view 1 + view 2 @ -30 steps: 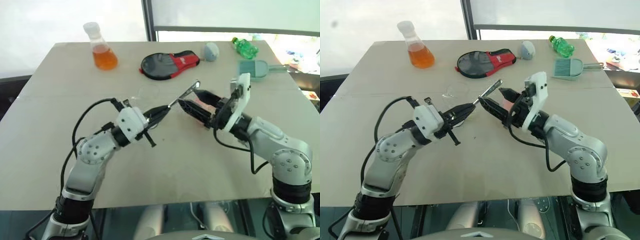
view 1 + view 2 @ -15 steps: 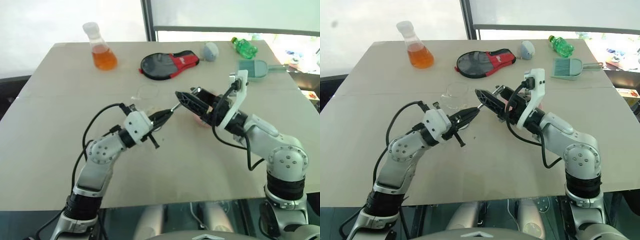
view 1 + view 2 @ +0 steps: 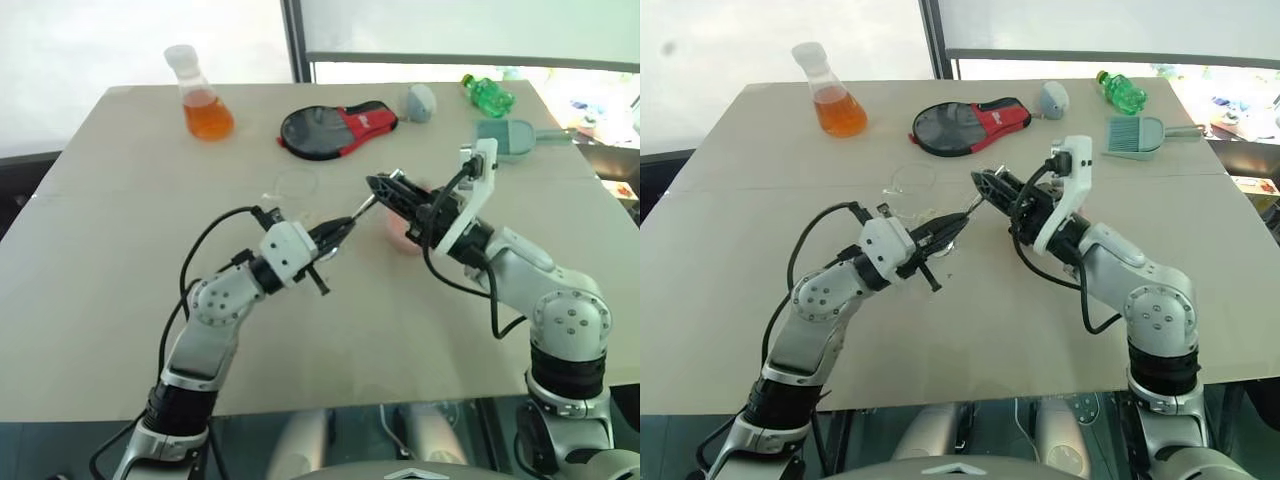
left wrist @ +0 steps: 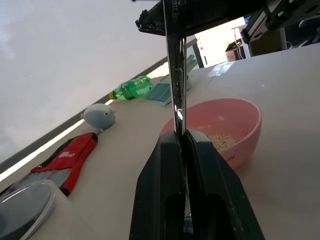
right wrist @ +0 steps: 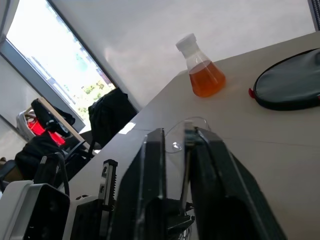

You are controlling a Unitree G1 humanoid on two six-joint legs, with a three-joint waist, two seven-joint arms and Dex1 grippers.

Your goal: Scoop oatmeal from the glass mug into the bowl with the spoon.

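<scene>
- Beige tabletop (image 3: 120,260) carries your glass mug (image 3: 912,186) and, beside your right arm, the pink bowl (image 4: 220,127) with oatmeal (image 4: 221,140).
- Your left gripper (image 3: 342,231) clamps the spoon (image 3: 362,205) handle.
- Your right gripper (image 3: 380,187) pinches its upper end; both meet above the table.

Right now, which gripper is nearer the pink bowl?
Right. The right gripper hangs just beside the bowl, shut on the spoon; the left gripper grips the spoon's other end, farther from the bowl.

Orange-liquid flask (image 3: 203,98), red-and-black paddle case (image 3: 335,128), grey ball (image 3: 422,102), green bottle (image 3: 489,96), pale green scoop (image 3: 512,137), beige table (image 3: 120,250)
</scene>
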